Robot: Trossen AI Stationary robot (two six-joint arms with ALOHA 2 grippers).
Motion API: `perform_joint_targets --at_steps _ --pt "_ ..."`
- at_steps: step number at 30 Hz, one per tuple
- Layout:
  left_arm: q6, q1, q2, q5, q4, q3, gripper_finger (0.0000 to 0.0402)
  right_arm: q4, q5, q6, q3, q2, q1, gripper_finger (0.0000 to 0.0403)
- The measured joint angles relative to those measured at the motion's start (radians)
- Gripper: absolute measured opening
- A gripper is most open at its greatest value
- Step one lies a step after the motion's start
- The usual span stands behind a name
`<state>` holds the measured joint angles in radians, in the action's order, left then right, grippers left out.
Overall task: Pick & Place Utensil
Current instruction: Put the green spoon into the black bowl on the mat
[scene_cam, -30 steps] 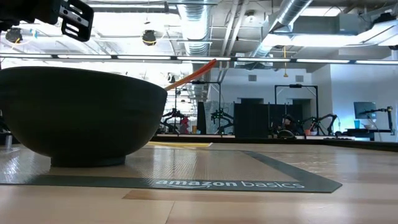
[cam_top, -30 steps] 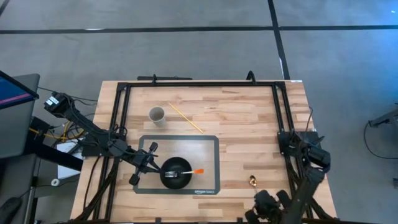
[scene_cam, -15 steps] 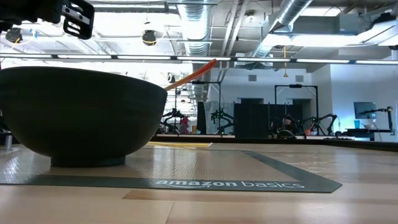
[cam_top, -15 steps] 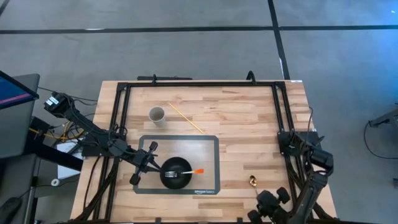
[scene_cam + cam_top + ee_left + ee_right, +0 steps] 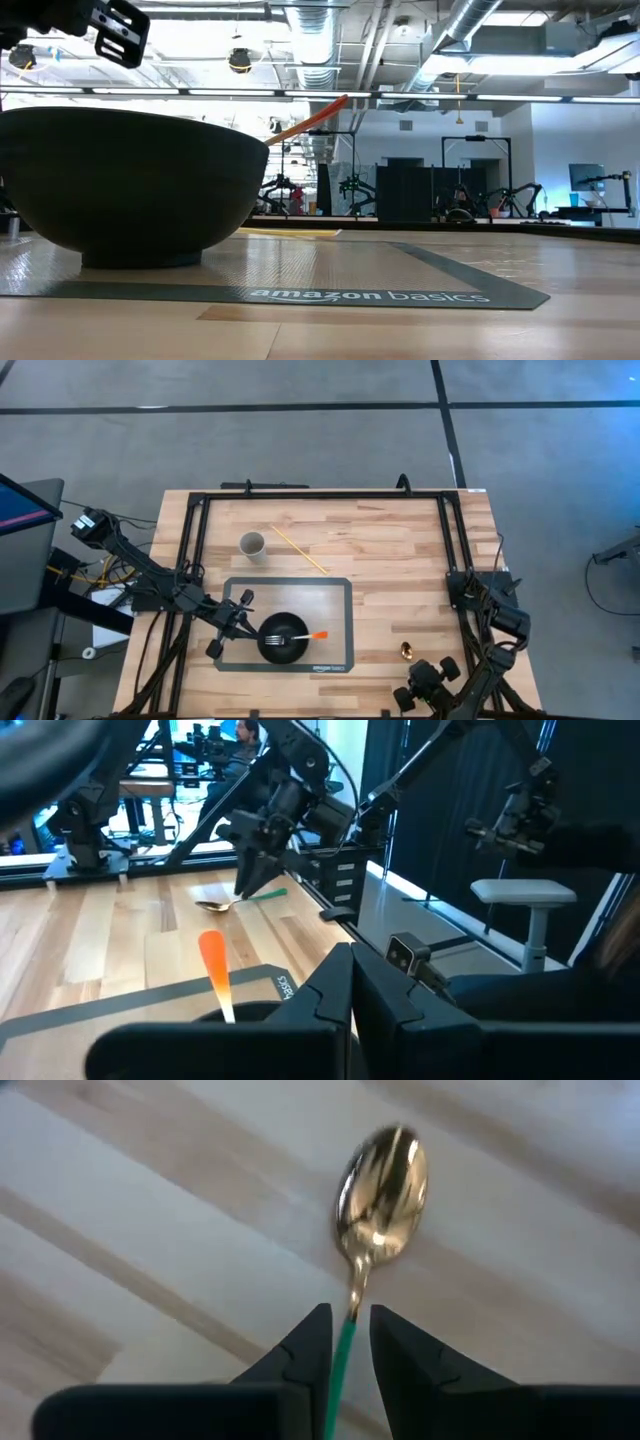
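Note:
A black bowl [image 5: 283, 637] stands on the dark mat [image 5: 335, 595]. A fork [image 5: 303, 635] lies in it, its orange handle [image 5: 312, 118] sticking out over the rim toward the table's right. A gold spoon [image 5: 406, 651] with a green handle lies on the wood near the near edge. My right gripper [image 5: 350, 1315] comes down on the spoon, part open over its handle. My left gripper [image 5: 228, 625] hovers shut just left of the bowl, touching nothing. My right gripper has the spoon's green handle [image 5: 345, 1342] between its two fingers, just behind the neck that joins the gold bowl [image 5: 382, 1190]. The fingers point steeply down, from the near side, across the handle. The spoon lies on the table.
A paper cup [image 5: 252, 545] and a long chopstick [image 5: 298, 550] lie on the far half of the table. Black frame rails [image 5: 320, 495] run along the far, left and right edges. Bare wood stretches between the mat and the spoon.
My right arm has come down and shifted a little toward the table's far side, still moving at the spoon. The spoon's gold bowl has stayed where it was. The bowl and fork have not moved.

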<state>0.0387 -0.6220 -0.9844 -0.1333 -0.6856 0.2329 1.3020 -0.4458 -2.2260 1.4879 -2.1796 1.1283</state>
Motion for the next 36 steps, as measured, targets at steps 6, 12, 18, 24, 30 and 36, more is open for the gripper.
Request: perform_joint_targets --at_steps 6,12,18,24,30,36 --pt "0.004 0.000 0.000 0.000 -0.004 0.000 0.0006 -0.139 -0.015 0.000 -0.068 0.006 0.004 0.0065" --pt "0.004 0.000 0.000 0.000 -0.004 0.000 0.0006 -0.136 -0.022 0.002 -0.082 0.005 0.004 0.0065" --pt "0.004 0.000 0.000 0.001 -0.004 0.000 0.0006 -0.151 -0.118 0.046 -0.108 0.002 0.006 0.0065" --pt "0.022 0.000 0.000 0.003 -0.004 0.000 0.0006 -0.283 -0.251 0.006 -0.244 0.011 0.002 0.0065" --pt "0.022 0.000 0.000 0.003 -0.004 0.000 0.0006 -0.305 -0.356 0.106 -0.271 0.000 0.004 0.0055" --pt "0.029 0.000 0.000 0.003 -0.004 0.000 0.0006 -0.319 -0.318 0.219 -0.268 0.007 -0.015 0.0012"
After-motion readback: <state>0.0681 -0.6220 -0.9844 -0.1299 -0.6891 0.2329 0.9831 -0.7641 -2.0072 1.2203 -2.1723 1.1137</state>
